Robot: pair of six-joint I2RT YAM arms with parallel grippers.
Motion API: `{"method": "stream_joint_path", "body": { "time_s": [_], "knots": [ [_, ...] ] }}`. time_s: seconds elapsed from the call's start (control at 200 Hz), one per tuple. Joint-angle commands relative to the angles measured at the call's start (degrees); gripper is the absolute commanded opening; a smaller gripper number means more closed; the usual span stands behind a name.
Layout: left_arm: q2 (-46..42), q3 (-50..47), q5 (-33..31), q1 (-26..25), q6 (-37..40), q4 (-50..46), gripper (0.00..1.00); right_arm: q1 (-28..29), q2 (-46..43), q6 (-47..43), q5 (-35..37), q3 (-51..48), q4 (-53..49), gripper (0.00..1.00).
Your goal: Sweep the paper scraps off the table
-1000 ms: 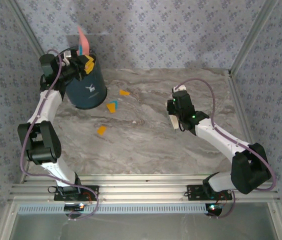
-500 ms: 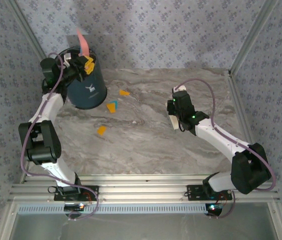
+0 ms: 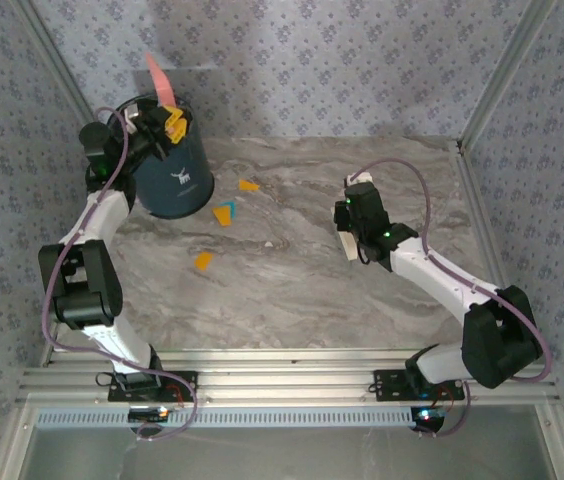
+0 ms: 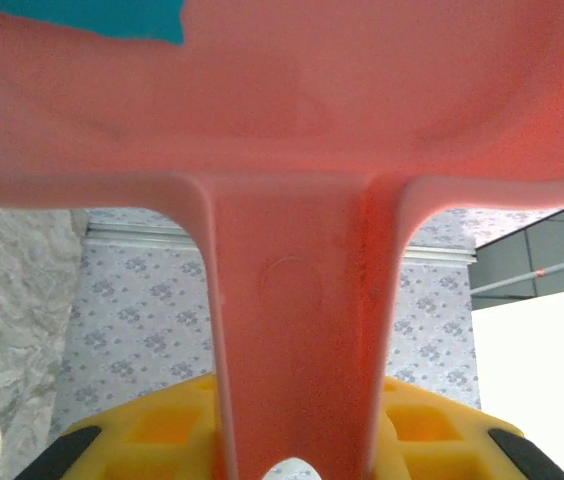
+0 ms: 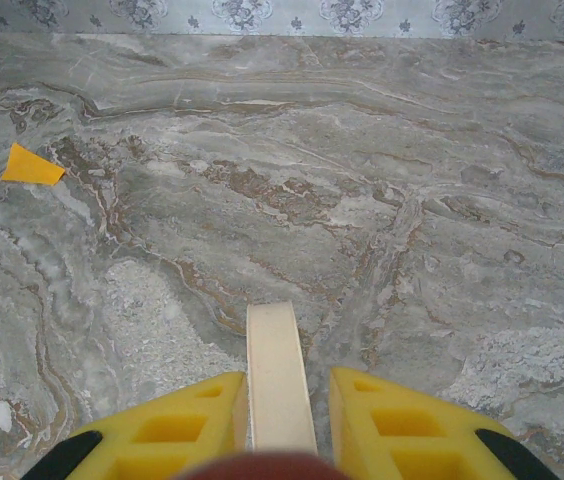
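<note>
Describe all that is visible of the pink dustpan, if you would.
The pink dustpan looks like smooth matte plastic: a wide pan and a narrower flat handle with a faint round mark. The left gripper is shut on the handle, a yellow finger on each side. Seen from above, it stands raised over the dark blue bin. A cyan paper scrap lies against the pan.

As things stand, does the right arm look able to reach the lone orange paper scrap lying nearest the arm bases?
Probably yes: open marble-patterned table lies between the right gripper and that orange paper scrap; the left gripper is away at the dark blue bin.
</note>
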Motion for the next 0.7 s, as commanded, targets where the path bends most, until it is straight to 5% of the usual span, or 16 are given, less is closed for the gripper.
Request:
{"method": "stream_joint_path", "body": {
  "time_s": [0.0, 0.695],
  "knots": [
    [0.18, -0.07, -1.17, -0.64, -3.9, 8.22, 0.0, -0.43, -0.58, 1.25, 0.04, -0.36, 0.26, 0.0],
    [-1.94, -6.57, -8.54, -2.35, -10.8, 16.97, 0.0, -0.38, -1.0, 1.51, 0.48, -0.8, 0.08, 0.0]
  ]
}}
